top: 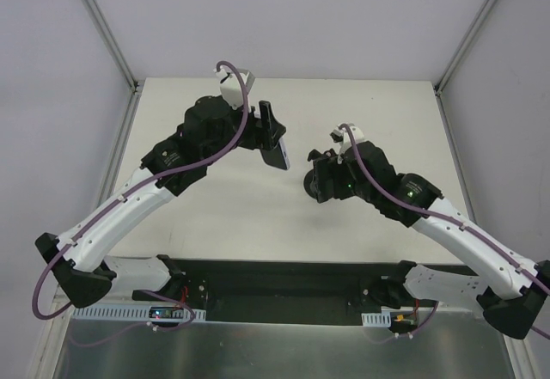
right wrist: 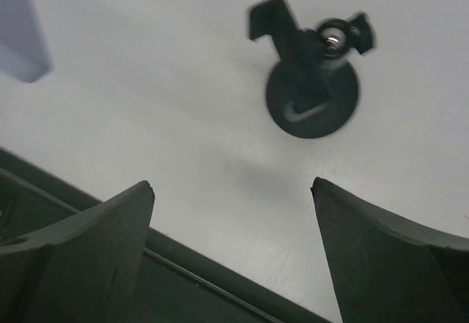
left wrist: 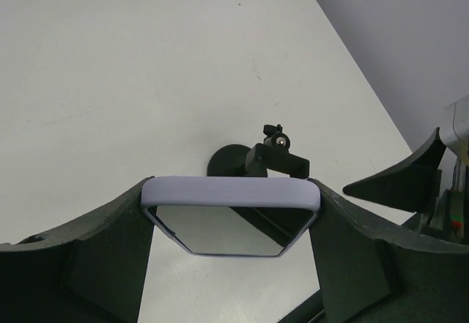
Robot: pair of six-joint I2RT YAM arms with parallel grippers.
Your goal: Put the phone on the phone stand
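Observation:
The phone (top: 277,151), black glass with a pale lavender rim, is held in my left gripper (top: 270,137) above the table's middle. In the left wrist view the fingers press on its two side edges, rim (left wrist: 231,193) up, and the gripper (left wrist: 231,213) is shut on it. The phone stand (left wrist: 253,160), a black disc base with a stem and clamp, stands on the table just beyond the phone. My right gripper (top: 320,174) hovers over the stand (top: 309,186), open and empty (right wrist: 231,187). The stand (right wrist: 311,96) lies ahead of its fingertips. The phone's corner (right wrist: 18,37) shows at the upper left.
The white table (top: 215,216) is walled by pale panels on three sides. A black strip (top: 284,280) with the arm bases runs along the near edge. The right arm's dark parts (left wrist: 432,191) stand close to the right of the phone.

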